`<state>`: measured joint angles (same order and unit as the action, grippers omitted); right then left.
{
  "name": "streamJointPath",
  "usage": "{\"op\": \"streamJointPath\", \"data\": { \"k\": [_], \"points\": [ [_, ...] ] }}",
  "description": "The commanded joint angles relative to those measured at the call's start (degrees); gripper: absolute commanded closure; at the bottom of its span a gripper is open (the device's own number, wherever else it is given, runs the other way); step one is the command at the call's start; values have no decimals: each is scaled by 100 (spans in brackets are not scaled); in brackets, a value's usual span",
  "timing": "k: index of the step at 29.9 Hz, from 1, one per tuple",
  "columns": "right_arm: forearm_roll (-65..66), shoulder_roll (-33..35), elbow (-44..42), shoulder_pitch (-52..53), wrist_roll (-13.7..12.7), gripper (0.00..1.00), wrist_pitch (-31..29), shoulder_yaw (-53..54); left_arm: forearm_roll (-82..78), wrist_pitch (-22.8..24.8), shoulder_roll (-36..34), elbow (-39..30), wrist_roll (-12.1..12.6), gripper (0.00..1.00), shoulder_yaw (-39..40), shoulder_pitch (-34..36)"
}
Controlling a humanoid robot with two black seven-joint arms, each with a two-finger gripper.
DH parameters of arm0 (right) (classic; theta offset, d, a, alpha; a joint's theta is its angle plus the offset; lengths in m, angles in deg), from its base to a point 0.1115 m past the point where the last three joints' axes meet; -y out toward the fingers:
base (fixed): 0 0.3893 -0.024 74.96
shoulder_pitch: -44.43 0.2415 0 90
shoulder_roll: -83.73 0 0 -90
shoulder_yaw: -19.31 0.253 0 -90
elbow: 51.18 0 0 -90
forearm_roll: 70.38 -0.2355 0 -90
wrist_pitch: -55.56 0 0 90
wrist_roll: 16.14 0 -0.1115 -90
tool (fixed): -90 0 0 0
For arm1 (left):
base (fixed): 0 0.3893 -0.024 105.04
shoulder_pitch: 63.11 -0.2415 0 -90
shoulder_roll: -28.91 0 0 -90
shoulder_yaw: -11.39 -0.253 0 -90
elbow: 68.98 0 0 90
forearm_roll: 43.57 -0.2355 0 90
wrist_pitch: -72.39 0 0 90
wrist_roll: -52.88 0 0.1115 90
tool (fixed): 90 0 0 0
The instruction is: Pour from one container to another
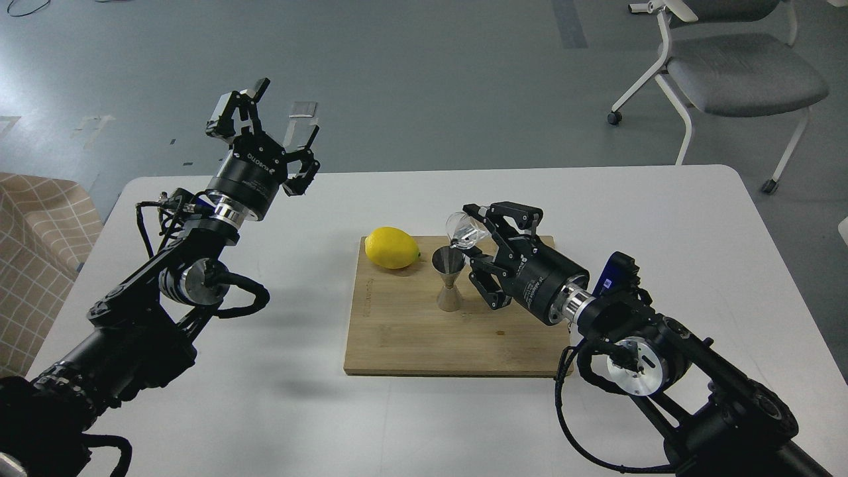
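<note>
The shiny steel jigger (449,281) stands upright on the wooden cutting board (411,331), near its middle. Just above and to the right of the jigger's top cone hangs the small clear glass cup (462,228), tipped with its mouth toward the left and down. My right gripper (478,240) is shut on the cup, its arm coming in from the lower right. My left gripper (277,118) is raised high over the table's far left corner, open and holding nothing.
A yellow lemon (392,248) lies on the board's far left corner, close to the jigger. The white table (662,218) carries the board. A grey office chair (729,66) stands on the floor at the back right, a checked cushion (40,238) at the left.
</note>
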<state>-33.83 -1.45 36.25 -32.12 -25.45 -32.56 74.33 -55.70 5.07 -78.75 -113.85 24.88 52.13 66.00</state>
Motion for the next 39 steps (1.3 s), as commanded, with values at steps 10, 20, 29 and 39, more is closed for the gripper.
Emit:
{"op": "streamJointPath", "data": {
  "k": [10, 20, 29, 39],
  "points": [
    [246, -8, -25, 9, 8, 60, 5, 0, 0, 0, 0, -4, 0, 2, 3, 0],
    [335, -34, -51, 70, 17, 60, 5, -9, 0, 0, 0, -4, 0, 2, 3, 0],
    [520, -43, -60, 88, 8, 60, 14, -9, 0, 0, 0, 4, 0, 2, 3, 0],
    [537, -43, -77, 123, 8, 60, 14, -9, 0, 0, 0, -4, 0, 2, 12, 9]
  ]
}}
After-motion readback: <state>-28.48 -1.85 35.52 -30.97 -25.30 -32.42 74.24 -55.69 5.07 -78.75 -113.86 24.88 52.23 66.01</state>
